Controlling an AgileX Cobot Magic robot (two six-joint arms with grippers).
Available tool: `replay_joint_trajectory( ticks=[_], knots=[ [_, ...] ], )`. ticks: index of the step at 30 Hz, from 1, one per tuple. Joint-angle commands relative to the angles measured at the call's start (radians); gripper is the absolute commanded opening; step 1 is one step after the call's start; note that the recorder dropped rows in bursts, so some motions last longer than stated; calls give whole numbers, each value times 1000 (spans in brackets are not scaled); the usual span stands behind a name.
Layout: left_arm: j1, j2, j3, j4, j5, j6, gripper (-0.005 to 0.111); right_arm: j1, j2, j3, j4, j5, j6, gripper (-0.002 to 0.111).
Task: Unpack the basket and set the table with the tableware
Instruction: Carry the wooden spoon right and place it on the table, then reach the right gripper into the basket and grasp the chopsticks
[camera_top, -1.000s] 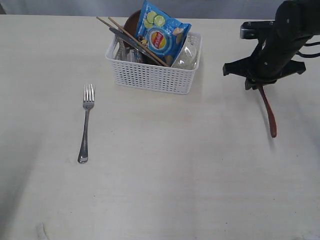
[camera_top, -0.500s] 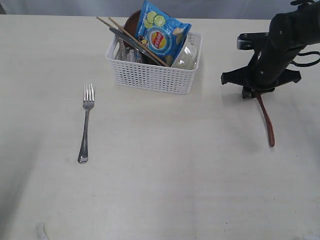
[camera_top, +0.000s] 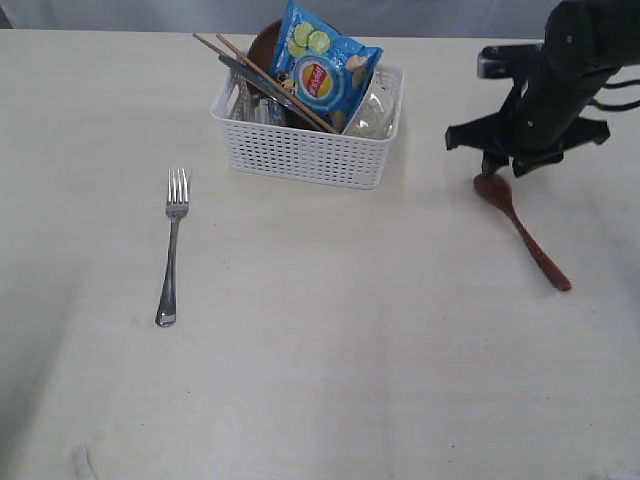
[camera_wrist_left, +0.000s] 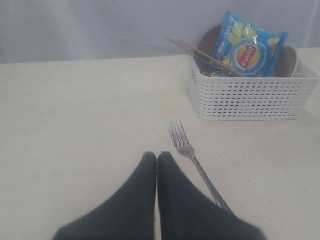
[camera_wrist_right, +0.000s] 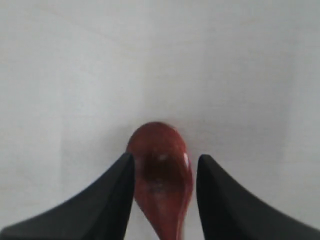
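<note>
Right end effector (camera_wrist_right: 165, 156) apart astride spoon (camera_wrist_right: 160, 175) | full length (lying flat) only in exterior view

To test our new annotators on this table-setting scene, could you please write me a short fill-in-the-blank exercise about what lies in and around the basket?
1. The crisp packet in the basket is mostly ____ in colour.
2. ____ chopsticks stick out over the basket's rim.
3. The right gripper, jaws open, straddles the bowl end of the ____, which lies on the table.
Missing words: blue; two; spoon.
</note>
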Motion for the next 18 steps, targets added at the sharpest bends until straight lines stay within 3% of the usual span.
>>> replay_joint_trajectory(
  ticks=[1,5,11,14,18],
  knots=[
    [-6,-3,3,1,-2,-1,0,-5,-98,-96,-31,69,-15,40],
    [-6,-3,3,1,-2,-1,0,21,-170,-192,-24,98,-99,40],
    [-6,-3,3,1,-2,-3,0,168,-200,-311,163,98,-378,40],
    [-6,-3,3,1,-2,-3,0,309,-116,-415,176,94,-401,40],
    [-6,-3,3,1,-2,-3,0,399,61,-575,176,96,-409,40]
  ],
)
